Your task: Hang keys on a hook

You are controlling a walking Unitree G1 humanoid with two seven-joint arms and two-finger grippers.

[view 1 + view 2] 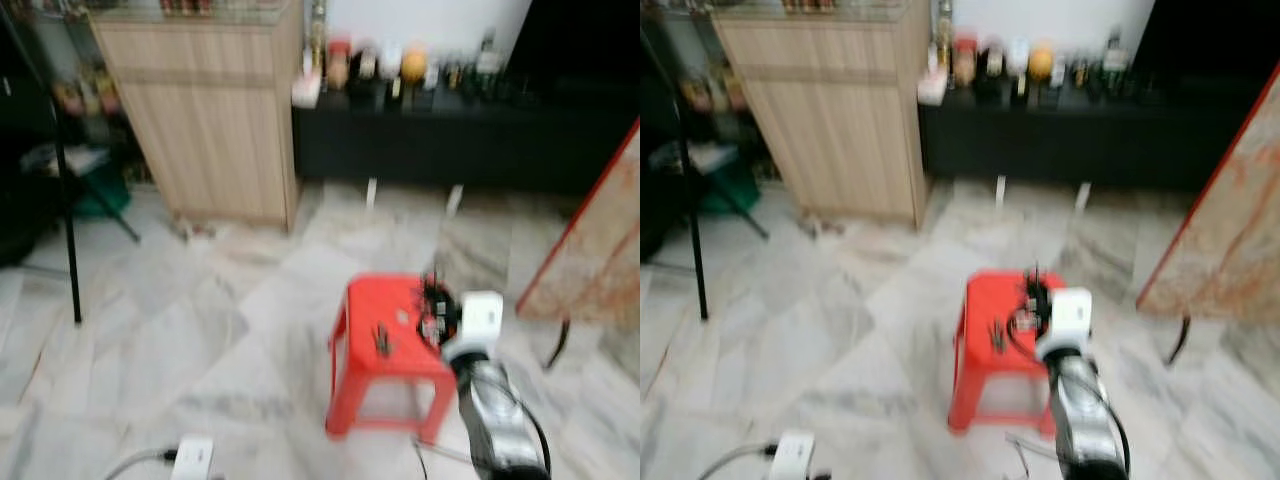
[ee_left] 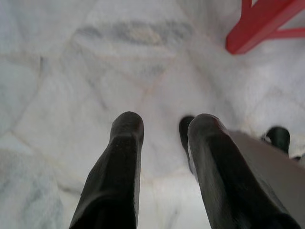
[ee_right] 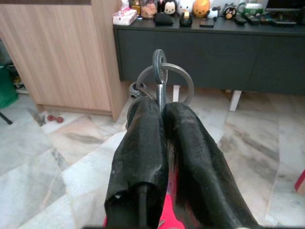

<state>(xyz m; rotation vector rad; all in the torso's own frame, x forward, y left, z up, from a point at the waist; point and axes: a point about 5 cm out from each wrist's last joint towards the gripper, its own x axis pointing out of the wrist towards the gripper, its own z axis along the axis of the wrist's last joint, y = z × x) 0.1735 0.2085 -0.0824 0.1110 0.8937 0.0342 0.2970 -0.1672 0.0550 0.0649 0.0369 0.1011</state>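
Right tool [image 3: 161, 112] is pinched tight on the keys [image 3: 160, 78], whose ring and key head stick out past the black fingertips. It hangs above the red stool [image 1: 385, 345], over the seat's right edge, with a small dark item [image 1: 380, 340] lying near the seat's middle. Left tool [image 2: 164, 131] points down at the marble floor [image 2: 95, 71], its fingers parted with nothing between them, near a stool leg. Beyond stand a wooden cabinet [image 1: 210, 110] and a dark sideboard [image 3: 209, 59] crowded with ornaments.
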